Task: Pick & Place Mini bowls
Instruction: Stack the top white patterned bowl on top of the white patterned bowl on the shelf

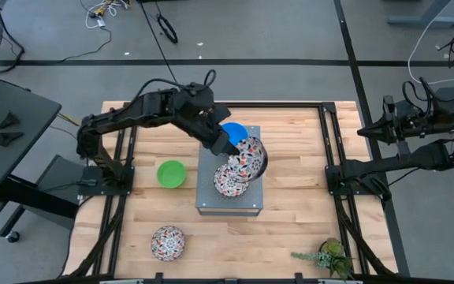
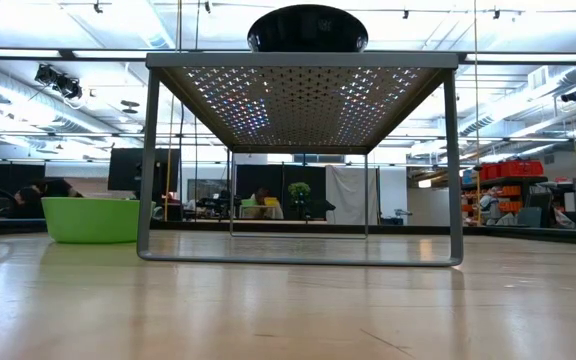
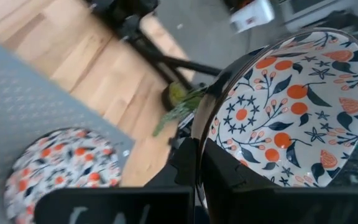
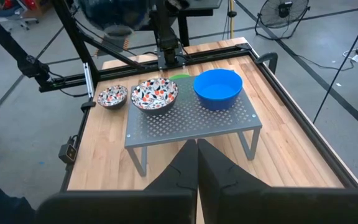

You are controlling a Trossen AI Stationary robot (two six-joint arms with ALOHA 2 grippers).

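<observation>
Item: left gripper [image 1: 231,148], jaws pinched on the rim of a white round mini bowl with red-and-dark floral pattern [image 1: 252,154], carried tilted on edge above the right half of the grey perforated metal stand [image 1: 208,199]. In the left wrist view the held bowl [image 3: 291,112] shows its patterned inside, the rim clamped between the dark fingers [image 3: 185,168].

Item: second floral bowl [image 1: 230,180], resting on the stand's top, near its front edge, just below and beside the held one.

Item: bright blue round bowl [image 1: 233,131], on the stand's far edge, partly under the left arm.

Item: green round bowl [image 1: 171,173], on the wooden table [image 1: 298,213], just beside the stand's left edge.

Item: third floral bowl [image 1: 167,242], on the table near its front-left corner.

Item: dark bowl seen from below [image 2: 307,28], on the stand's top in the low view; its identity I cannot tell.

Item: right gripper [image 4: 197,155], jaws closed, empty, parked off the table's right edge.

Item: small green plant [image 1: 331,256], front-right corner, well apart.

Risk: a one-sided rim grip on a tilted bowl may slip or swing. Lowering straight down would likely strike the floral bowl beneath; the blue bowl crowds the arm's far side.
</observation>
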